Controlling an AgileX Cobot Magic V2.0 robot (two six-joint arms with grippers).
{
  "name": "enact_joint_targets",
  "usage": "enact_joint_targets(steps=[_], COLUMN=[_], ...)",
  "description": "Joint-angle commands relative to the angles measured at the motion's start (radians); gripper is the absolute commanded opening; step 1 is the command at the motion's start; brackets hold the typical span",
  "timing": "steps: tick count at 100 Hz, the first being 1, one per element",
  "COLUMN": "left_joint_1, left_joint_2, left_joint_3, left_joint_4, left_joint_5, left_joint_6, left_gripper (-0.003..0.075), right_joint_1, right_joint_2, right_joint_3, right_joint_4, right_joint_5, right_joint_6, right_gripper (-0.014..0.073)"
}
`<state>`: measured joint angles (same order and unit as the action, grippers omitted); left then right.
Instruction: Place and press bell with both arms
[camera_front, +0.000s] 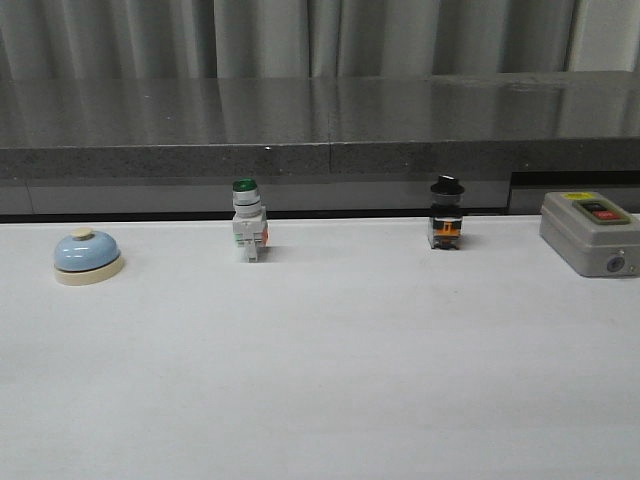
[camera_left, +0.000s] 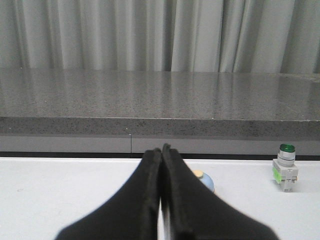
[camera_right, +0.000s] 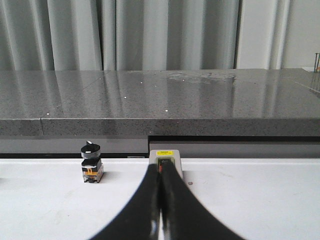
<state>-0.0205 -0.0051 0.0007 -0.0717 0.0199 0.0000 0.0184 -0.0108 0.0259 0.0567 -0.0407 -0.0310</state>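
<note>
the bell (camera_front: 87, 257) sits upright on the white table (camera_front: 320, 380) near its far left corner — nothing touches it; along the far edge stand a green-capped switch (camera_front: 248, 222), a black-knobbed switch (camera_front: 446, 214) and a grey box (camera_front: 590, 232) at the far right; the left end effector (camera_left: 161, 150) is clenched, empty, with the bell just beyond its tips; the right end effector (camera_right: 160, 172) is clenched too — empty, before the grey box.

A white bench (camera_front: 320, 380) carries four things in a row along its far edge. At the far left sits the light-blue bell (camera_front: 87, 255) on its cream base. Next comes a green-capped push-button switch (camera_front: 248, 225), then a black-knobbed selector switch (camera_front: 446, 215), and at the far right a grey control box (camera_front: 590, 233) with a red button.
</note>
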Motion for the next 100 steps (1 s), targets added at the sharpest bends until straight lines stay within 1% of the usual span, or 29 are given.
enact_joint_targets(steps=[1,100], left_joint_1=[0.001,0.001], left_joint_2=[-0.031,-0.031], left_joint_3=[0.042,0.032], left_joint_4=[-0.006,-0.012], left_joint_5=[-0.083,-0.094], left_joint_6=[-0.013,-0.013], left_gripper=[-0.0020,-0.0020], right_joint_1=[-0.004,-0.004], right_joint_2=[-0.018,-0.018], right_joint_3=[-0.014,-0.014], right_joint_4=[-0.007,-0.007], right_joint_5=[-0.077,-0.077], right_joint_6=[-0.001,-0.001], right_gripper=[-0.0060,-0.0060])
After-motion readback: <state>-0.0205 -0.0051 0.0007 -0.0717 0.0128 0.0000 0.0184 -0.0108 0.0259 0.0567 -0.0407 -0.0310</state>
